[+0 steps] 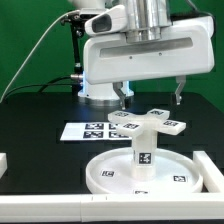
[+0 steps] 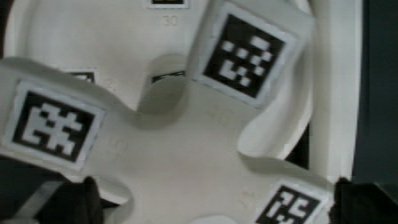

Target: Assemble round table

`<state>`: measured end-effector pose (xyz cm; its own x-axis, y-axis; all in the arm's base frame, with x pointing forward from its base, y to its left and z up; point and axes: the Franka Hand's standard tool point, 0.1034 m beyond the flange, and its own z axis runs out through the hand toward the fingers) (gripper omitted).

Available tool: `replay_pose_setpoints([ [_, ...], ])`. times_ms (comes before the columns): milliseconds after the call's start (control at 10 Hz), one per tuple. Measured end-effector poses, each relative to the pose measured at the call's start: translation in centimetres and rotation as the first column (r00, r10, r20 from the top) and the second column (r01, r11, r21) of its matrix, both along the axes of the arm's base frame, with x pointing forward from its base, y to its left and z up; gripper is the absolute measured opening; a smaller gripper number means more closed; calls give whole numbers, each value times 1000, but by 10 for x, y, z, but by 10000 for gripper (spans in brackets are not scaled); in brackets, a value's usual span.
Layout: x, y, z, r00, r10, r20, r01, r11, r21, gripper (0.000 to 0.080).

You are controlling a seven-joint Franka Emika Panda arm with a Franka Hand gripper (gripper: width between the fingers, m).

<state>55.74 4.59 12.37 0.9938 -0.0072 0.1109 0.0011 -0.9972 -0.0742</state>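
Note:
The large rimmed round disc point(image 1: 150, 175) lies flat on the black table near the front. The short thick leg point(image 1: 143, 150) stands upright in its middle. The cross-shaped foot point(image 1: 148, 122) sits on top of the leg and fills the wrist view point(image 2: 178, 130) with its tags. My gripper point(image 1: 149, 97) hangs just above and behind the foot, open, with its fingers spread wide to either side. In the wrist view my gripper point(image 2: 214, 208) shows only as dark fingertips point(image 2: 63, 205) at the picture's corners, with nothing between them but the foot below.
The marker board point(image 1: 85, 130) lies flat on the table behind the disc. White blocks stand at the exterior view's left point(image 1: 4, 162) and right point(image 1: 210, 165), and a white bar point(image 1: 60, 210) runs along the front. The arm's base point(image 1: 100, 95) is behind.

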Motion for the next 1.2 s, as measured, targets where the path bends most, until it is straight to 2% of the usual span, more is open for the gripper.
replay_pose_setpoints([
  [200,4,-8,-4,968,250,-20,-251,967,-47,649],
  [400,3,-8,-5,950,311,-19,-312,949,-52,649],
  [700,0,0,-9,985,166,-50,-168,985,-28,649],
  [800,0,-4,-14,989,142,-50,-144,989,-27,649],
  [900,0,-9,-15,993,101,-56,-102,995,-7,649],
  [1200,0,-9,-15,994,86,-64,-86,996,-7,649],
])
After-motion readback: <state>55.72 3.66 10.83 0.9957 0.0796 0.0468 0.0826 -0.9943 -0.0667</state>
